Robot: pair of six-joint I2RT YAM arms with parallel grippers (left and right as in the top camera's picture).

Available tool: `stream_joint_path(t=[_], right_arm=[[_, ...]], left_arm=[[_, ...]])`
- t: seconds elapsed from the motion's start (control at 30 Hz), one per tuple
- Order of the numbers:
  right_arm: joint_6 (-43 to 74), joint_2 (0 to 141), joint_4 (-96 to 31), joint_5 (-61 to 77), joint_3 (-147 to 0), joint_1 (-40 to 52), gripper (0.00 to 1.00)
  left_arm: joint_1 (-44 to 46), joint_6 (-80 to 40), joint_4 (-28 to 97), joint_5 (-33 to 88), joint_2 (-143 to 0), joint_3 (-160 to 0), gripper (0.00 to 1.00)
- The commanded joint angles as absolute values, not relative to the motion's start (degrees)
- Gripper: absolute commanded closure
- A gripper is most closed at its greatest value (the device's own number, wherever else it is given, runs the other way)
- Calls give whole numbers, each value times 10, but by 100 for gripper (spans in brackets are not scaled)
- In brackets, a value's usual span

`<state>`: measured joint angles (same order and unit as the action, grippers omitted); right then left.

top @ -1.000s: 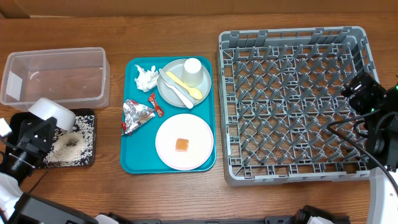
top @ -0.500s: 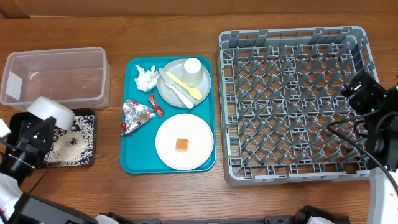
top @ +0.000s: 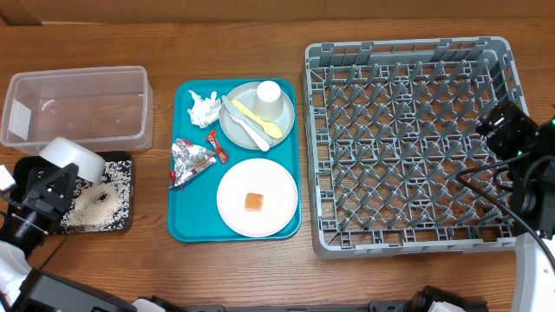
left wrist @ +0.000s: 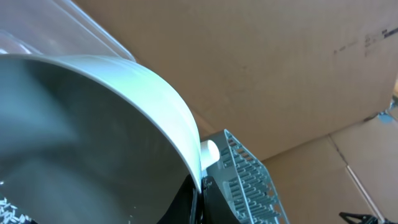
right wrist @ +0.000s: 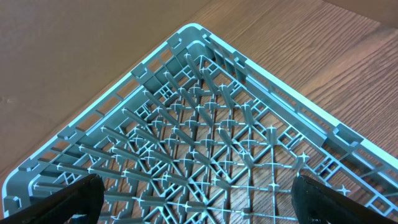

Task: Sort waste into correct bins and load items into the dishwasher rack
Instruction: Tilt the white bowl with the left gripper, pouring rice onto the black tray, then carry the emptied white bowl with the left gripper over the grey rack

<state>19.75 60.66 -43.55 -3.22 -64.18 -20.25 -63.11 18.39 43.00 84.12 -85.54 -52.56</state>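
though perhaps rice-flecked, smooth round bowl point(left wrist: 87, 124)

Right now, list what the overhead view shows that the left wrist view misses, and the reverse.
Overhead only: the teal tray carrying the tissue, foil wrapper, orange cube and yellow spoon, plus the black tray with its rice pile.
Left wrist only: the inside of the bowl close up, a few stray grains low in it, and cardboard behind.
Both: the bowl, the clear tub and the dishwasher rack.
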Motion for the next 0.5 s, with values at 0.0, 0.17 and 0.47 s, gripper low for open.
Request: stream_joint_path(t=[0.0,0.17,0.47], right_arm=[[202,606,-434,-38,-660,-204,0],[202,606,-434,-38,-660,-204,0],[202,606,-434,-38,-660,-204,0]], left_arm=[[-635,147,428,843,-858,-528,96],[-630,120,428,828,-832,-537,96],[-531,-41,429,602,-709,-582,96]])
